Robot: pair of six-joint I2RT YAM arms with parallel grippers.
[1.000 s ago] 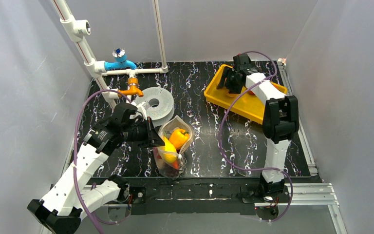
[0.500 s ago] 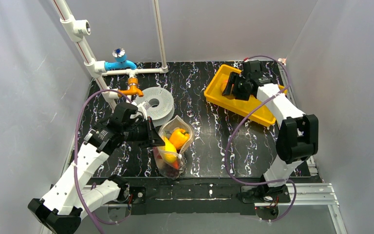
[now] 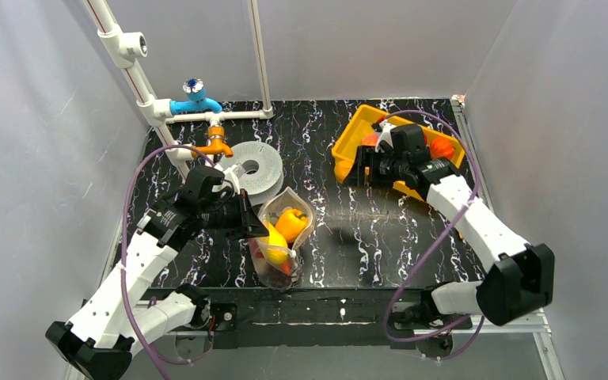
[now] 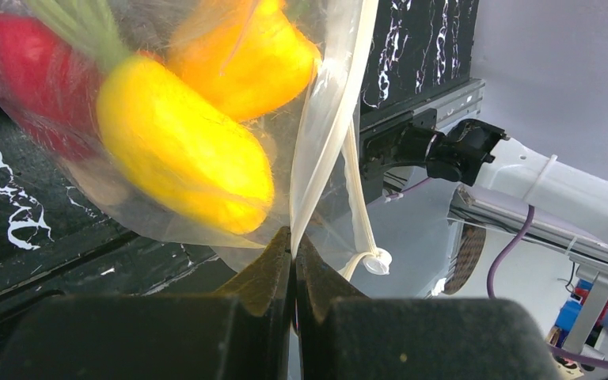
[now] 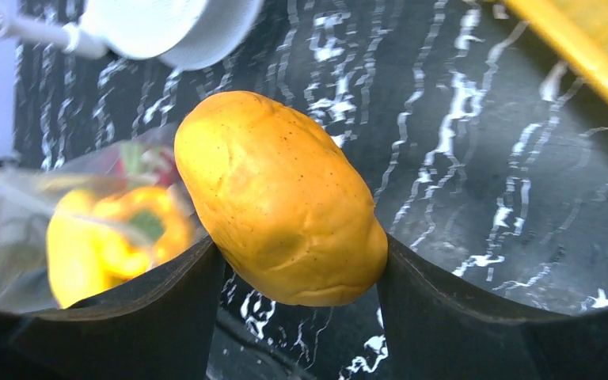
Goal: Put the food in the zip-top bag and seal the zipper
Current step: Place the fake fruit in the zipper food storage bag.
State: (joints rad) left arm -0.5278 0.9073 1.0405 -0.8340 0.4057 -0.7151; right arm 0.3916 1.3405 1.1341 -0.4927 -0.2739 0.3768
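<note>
The zip-top bag (image 3: 283, 237) stands open at the front middle of the table. It holds a yellow pepper (image 4: 182, 150), an orange pepper (image 4: 237, 55) and a red pepper (image 4: 12, 75). My left gripper (image 4: 294, 241) is shut on the bag's mouth edge, beside the pale zipper (image 4: 355, 190); in the top view this left gripper (image 3: 247, 226) is at the bag's left side. My right gripper (image 5: 297, 273) is shut on a lumpy yellow-orange potato-shaped food (image 5: 281, 198). It hangs above the table left of the tray, with the bag (image 5: 16, 229) below and ahead. In the top view the right gripper (image 3: 351, 170) carries that food (image 3: 340, 171).
A yellow tray (image 3: 347, 134) at the back right holds more orange and red food (image 3: 443, 148). A grey ring-shaped spool (image 3: 252, 168) lies behind the bag. White pipes with a blue fitting (image 3: 195, 101) and an orange fitting (image 3: 216, 145) stand at the back left.
The right arm has risen out of the tray with the potato-shaped food. The left arm and the bag have stayed put.
</note>
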